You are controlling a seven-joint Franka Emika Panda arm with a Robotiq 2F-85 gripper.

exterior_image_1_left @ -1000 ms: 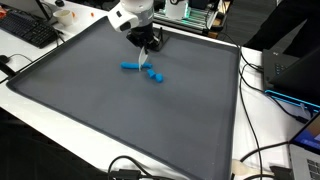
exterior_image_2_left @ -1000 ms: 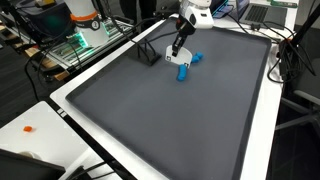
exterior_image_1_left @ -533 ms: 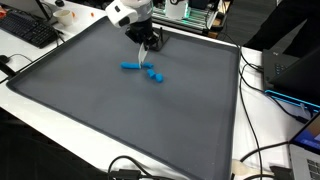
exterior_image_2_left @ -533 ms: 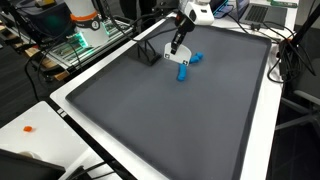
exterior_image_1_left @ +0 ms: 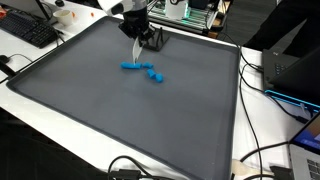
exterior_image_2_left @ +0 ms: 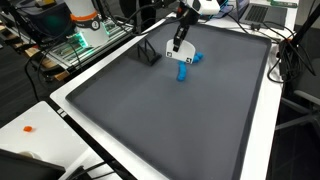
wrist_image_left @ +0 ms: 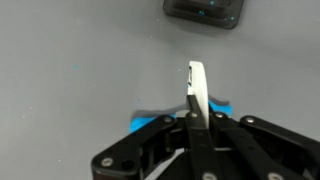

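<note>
Pincer (wrist_image_left: 192, 120) higher, white blade (wrist_image_left: 197, 85) half-hidden

Mat (exterior_image_1_left: 110, 115) dark grey, matt, even; blue pieces (exterior_image_1_left: 131, 67) soft modelling dough; white blade (wrist_image_left: 198, 88) smooth, faintly glossy; gripper (wrist_image_left: 196, 122) matt black plastic.

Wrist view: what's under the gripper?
Blue pieces lie on the grey mat, below the white blade that the gripper holds. The gripper's body hides their middle.

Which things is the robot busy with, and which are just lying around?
Busy with: gripper, shut on the white blade; blue pieces on the mat.
Lying around: black stand, keyboard, cables.
</note>
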